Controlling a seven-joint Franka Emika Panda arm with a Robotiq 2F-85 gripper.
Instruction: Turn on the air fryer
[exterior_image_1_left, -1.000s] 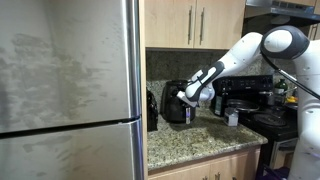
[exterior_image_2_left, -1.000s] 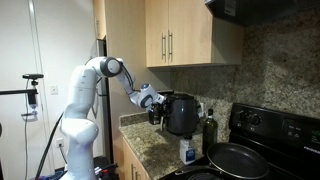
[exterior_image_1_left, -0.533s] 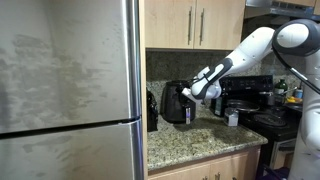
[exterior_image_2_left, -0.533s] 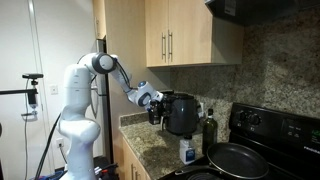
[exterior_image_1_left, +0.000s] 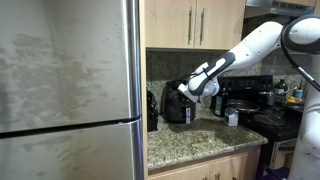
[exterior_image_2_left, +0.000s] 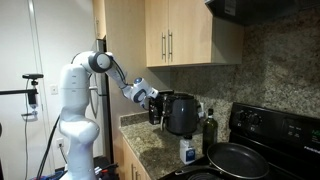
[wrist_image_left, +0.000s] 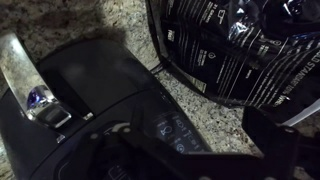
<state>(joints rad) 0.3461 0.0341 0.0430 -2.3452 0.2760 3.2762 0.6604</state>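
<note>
The black rounded air fryer (exterior_image_1_left: 177, 103) stands on the granite counter, seen in both exterior views (exterior_image_2_left: 182, 113). My gripper (exterior_image_1_left: 192, 91) hovers at its upper front side and also shows in an exterior view (exterior_image_2_left: 151, 102). In the wrist view the air fryer's glossy top with its control panel (wrist_image_left: 172, 131) and silver handle (wrist_image_left: 22, 72) lies right below my gripper (wrist_image_left: 190, 150). The jaws look apart, with nothing between them.
A dark printed bag (wrist_image_left: 240, 50) lies beside the air fryer on the granite. A small dark curved object (exterior_image_1_left: 152, 108) stands next to the fridge (exterior_image_1_left: 65, 90). A dark bottle (exterior_image_2_left: 210, 125), a white bottle (exterior_image_2_left: 188, 151) and a pan (exterior_image_2_left: 240, 160) on the stove are nearby.
The arm's elbow and shoulder have swung. The gripper has risen slightly and stays at the air fryer's upper front.
</note>
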